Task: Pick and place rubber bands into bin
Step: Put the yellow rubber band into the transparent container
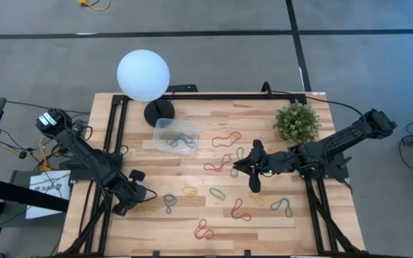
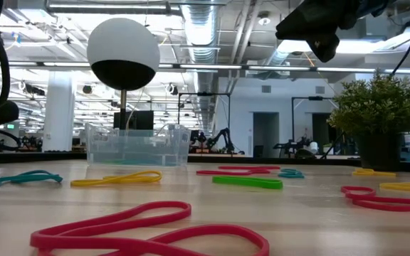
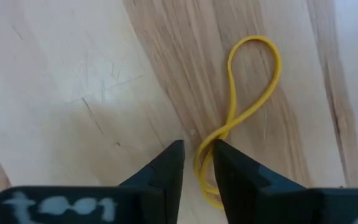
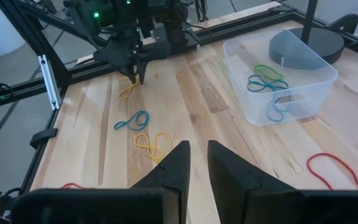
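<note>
Many coloured rubber bands [image 1: 224, 140] lie flat across the wooden table. The clear bin [image 1: 174, 134] stands near the lamp, with green and blue bands [image 4: 266, 81] on its floor. My left gripper [image 3: 199, 152] is down at the table's left near part. It points down at a yellow rubber band [image 3: 253, 74] and also shows in the right wrist view [image 4: 138, 76]. My right gripper [image 4: 197, 152] is slightly open and empty. It hangs raised above the table's middle right [image 1: 239, 166], pointing toward the left edge. My left gripper comes from above, pointing down, with its two fingers on either side of the yellow band's crossing and smaller loop [image 3: 205, 155]. The strands sit in the narrow gap between the fingertips. The whole band lies flat on the table, its larger loop [image 3: 260, 56] stretching away from the fingers.
A white globe lamp [image 1: 143, 75] on a black base stands at the far left beside the bin. A potted plant [image 1: 296, 122] stands at the far right. A blue band [image 4: 132, 120] and another yellow one [image 4: 154, 143] lie close to the left gripper. Black frame rails edge the table.
</note>
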You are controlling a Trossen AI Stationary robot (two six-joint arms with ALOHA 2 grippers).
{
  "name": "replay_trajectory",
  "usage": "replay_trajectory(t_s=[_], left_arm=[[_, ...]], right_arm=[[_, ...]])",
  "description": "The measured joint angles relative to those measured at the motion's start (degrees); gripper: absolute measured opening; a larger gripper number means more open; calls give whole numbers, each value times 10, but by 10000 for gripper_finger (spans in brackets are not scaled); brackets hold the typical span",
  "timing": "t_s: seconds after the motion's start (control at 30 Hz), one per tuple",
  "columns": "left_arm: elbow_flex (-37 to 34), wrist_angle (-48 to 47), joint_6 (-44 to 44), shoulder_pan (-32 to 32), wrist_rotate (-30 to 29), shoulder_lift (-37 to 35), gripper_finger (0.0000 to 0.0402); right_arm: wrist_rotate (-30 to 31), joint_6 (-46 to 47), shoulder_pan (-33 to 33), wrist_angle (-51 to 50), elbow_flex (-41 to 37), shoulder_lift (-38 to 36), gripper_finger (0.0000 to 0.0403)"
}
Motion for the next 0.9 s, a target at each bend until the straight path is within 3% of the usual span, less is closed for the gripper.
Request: replay_trajectory(t_s=[0.27, 0.63, 0.9], left_arm=[[-1, -1, 18, 0, -9, 0, 8], [23, -10, 59, 0, -25, 4, 1], [57, -5, 92, 5, -155, 5, 0]], right_arm=[[0, 0, 0, 0, 0, 0, 50], [0, -10, 0, 0, 0, 0, 50], [0, -19, -1, 2, 0, 0, 50]])
